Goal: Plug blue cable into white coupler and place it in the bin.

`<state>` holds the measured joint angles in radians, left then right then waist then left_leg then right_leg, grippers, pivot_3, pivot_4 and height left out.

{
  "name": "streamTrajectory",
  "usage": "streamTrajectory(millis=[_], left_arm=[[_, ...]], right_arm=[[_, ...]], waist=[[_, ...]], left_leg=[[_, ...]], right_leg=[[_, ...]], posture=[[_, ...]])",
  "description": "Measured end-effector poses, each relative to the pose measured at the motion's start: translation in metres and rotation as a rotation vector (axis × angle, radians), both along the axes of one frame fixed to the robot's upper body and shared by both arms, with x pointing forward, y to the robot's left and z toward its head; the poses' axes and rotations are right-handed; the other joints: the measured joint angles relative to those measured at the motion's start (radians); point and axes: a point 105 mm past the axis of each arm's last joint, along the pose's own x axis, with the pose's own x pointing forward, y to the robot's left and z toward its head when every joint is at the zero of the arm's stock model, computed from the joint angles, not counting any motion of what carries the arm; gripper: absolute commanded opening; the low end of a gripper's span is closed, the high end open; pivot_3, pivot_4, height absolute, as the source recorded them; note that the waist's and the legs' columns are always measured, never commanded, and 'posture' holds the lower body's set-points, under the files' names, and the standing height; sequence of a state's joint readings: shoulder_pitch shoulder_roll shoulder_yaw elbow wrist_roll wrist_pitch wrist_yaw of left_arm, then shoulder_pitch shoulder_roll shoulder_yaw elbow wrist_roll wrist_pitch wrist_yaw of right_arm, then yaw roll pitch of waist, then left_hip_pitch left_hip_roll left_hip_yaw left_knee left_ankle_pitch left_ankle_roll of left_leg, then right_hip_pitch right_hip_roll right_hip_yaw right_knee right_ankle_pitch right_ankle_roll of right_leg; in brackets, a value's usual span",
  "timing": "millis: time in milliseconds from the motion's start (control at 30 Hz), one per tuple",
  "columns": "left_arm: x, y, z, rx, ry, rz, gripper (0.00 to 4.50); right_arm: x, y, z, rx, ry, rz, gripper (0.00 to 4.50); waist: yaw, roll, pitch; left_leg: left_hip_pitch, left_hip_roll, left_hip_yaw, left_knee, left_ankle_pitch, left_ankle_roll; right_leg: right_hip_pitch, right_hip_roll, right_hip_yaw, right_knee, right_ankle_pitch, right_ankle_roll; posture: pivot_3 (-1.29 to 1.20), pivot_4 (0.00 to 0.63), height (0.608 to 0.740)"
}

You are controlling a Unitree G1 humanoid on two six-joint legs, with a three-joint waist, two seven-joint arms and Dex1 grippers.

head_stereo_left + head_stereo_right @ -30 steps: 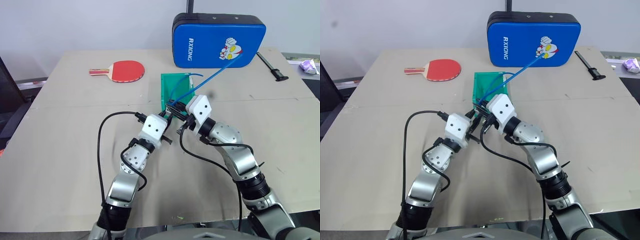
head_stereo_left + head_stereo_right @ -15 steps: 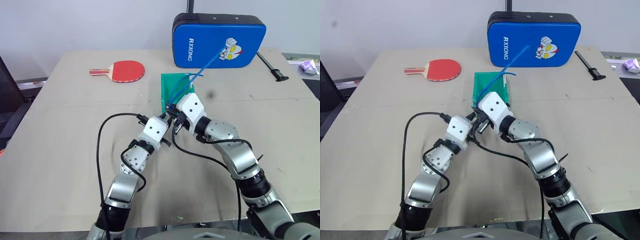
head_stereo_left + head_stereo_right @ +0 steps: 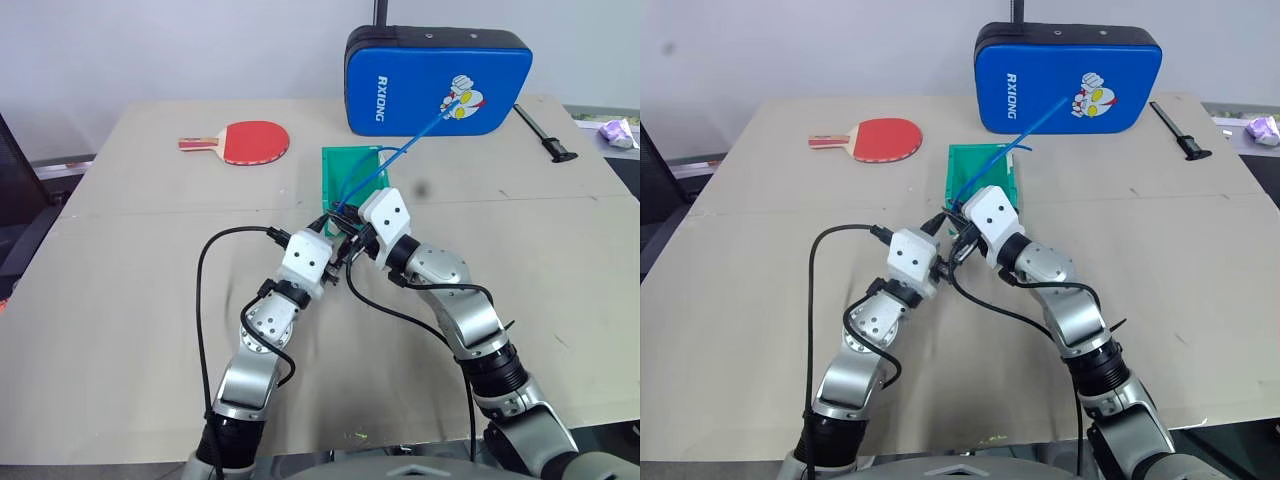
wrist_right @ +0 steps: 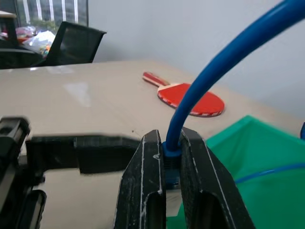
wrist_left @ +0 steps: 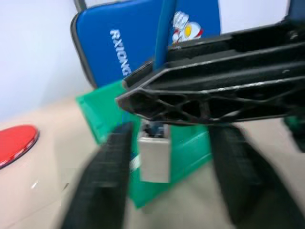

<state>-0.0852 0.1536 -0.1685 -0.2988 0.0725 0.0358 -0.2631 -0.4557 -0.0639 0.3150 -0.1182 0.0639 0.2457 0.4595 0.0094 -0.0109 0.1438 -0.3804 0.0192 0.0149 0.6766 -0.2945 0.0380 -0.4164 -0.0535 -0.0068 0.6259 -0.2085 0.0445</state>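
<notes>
The right gripper (image 4: 172, 191) pinches the blue cable (image 4: 209, 81) tight, the white coupler (image 5: 154, 156) hangs loose between the wide-open left gripper (image 5: 171, 181) fingers, and the bin (image 3: 350, 180) sits just past them at twelve o'clock.

So the tabletop (image 3: 130, 330) is a big tan sheet-covered surface with a seam running across it about halfway back. Toward the far left there's a table tennis paddle (image 3: 245, 141) lying flat, red rubber face up, wooden handle pointing left. At the far edge stands a blue padded case (image 3: 436, 80), upright on its long side, with white "RXIONG" lettering and a little cartoon character printed on it. Just right of the case a black tool (image 3: 545, 134) lies on the table. A crumpled pale wrapper (image 3: 617, 131) sits at the far right edge. Black office chair (image 4: 75, 44) visible off to the left side.
</notes>
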Motion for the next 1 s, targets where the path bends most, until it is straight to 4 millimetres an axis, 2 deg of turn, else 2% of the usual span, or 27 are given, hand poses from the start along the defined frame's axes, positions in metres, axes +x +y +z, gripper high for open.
streamTrajectory(millis=[133, 267, 300, 400, 600, 667, 700, 867, 933, 967, 1000], left_arm=[[-0.004, 0.009, -0.007, -0.012, 0.061, 0.003, 4.03], [-0.005, 0.027, -0.009, -0.018, 0.16, 0.001, 4.03], [-0.001, 0.035, -0.004, -0.011, 0.197, 0.008, 4.03], [0.006, 0.049, 0.015, -0.004, 0.231, 0.034, 4.03], [0.012, 0.057, 0.048, -0.023, 0.31, 0.002, 4.03], [0.011, 0.055, 0.052, -0.03, 0.337, -0.018, 4.14], [0.011, 0.055, 0.053, -0.033, 0.343, -0.021, 4.14], [0.01, 0.057, 0.05, -0.032, 0.369, -0.021, 4.14], [0.01, 0.058, 0.05, -0.028, 0.372, -0.018, 4.14], [0.01, 0.059, 0.049, -0.025, 0.374, -0.015, 4.14], [0.01, 0.059, 0.048, -0.022, 0.375, -0.012, 4.14]], right_arm=[[0.002, -0.001, 0.001, 0.017, 0.036, 0.024, 0.0], [0.019, -0.005, 0.02, 0.045, 0.084, 0.033, 0.0], [0.031, -0.007, 0.03, 0.056, 0.109, 0.03, 0.0], [0.048, -0.007, 0.041, 0.058, 0.169, 0.038, 0.0], [0.087, -0.002, 0.038, -0.012, 0.366, 0.045, 0.0], [0.103, -0.005, 0.037, -0.013, 0.423, 0.004, 0.81], [0.107, -0.005, 0.037, -0.015, 0.428, -0.007, 1.0], [0.118, -0.009, 0.018, -0.048, 0.475, -0.05, 3.26], [0.12, -0.012, 0.016, -0.043, 0.475, -0.061, 4.21], [0.121, -0.013, 0.018, -0.039, 0.468, -0.064, 4.45], [0.121, -0.015, 0.022, -0.034, 0.454, -0.068, 4.45]], waist=[[-0.003, 0.0, 0.0], [-0.015, 0.0, 0.001], [-0.018, 0.0, 0.001], [-0.021, 0.0, 0.001], [-0.025, -0.001, 0.001], [-0.026, -0.001, 0.002], [-0.026, -0.001, 0.002], [-0.027, -0.001, 0.002], [-0.027, -0.001, 0.002], [-0.027, -0.001, 0.002], [-0.027, -0.001, 0.002]], left_leg=[[0.0, 0.001, -0.001, 0.0, 0.0, 0.0], [0.0, 0.002, -0.002, 0.0, 0.0, 0.0], [0.0, 0.002, -0.002, 0.0, 0.0, 0.0], [0.001, 0.001, -0.003, 0.0, 0.0, 0.0], [0.0, -0.001, -0.002, -0.002, 0.003, -0.005], [-0.001, -0.001, -0.002, -0.006, 0.004, -0.007], [-0.001, -0.001, -0.001, -0.007, 0.004, -0.007], [-0.006, 0.0, -0.001, -0.008, 0.004, -0.008], [-0.007, 0.0, 0.0, -0.008, 0.004, -0.008], [-0.007, 0.0, 0.0, -0.008, 0.004, -0.008], [-0.007, 0.0, 0.0, -0.008, 0.005, -0.008]], right_leg=[[0.0, 0.001, 0.0, 0.0, 0.0, 0.0], [0.0, 0.002, -0.001, 0.002, 0.0, 0.0], [0.0, 0.002, -0.001, 0.002, 0.0, 0.0], [0.001, 0.003, -0.001, 0.001, 0.0, 0.0], [0.0, 0.002, -0.001, 0.0, 0.0, 0.0], [-0.001, 0.002, -0.001, 0.0, 0.0, 0.0], [-0.001, 0.002, -0.001, 0.0, 0.0, 0.0], [-0.007, 0.0, -0.001, -0.001, 0.0, 0.0], [-0.008, -0.001, -0.001, -0.001, 0.0, 0.0], [-0.008, -0.001, 0.0, 0.0, 0.0, 0.0], [-0.008, -0.001, -0.001, 0.0, 0.0, 0.0]], posture=[[0.0, 0.15, 0.728], [0.0, 0.15, 0.728], [0.0, 0.15, 0.728], [0.0, 0.15, 0.728], [0.0, 0.15, 0.728], [0.0, 0.15, 0.728], [0.0, 0.15, 0.728], [0.0, 0.15, 0.728], [0.0, 0.15, 0.728], [0.0, 0.15, 0.728], [0.0, 0.15, 0.728]])
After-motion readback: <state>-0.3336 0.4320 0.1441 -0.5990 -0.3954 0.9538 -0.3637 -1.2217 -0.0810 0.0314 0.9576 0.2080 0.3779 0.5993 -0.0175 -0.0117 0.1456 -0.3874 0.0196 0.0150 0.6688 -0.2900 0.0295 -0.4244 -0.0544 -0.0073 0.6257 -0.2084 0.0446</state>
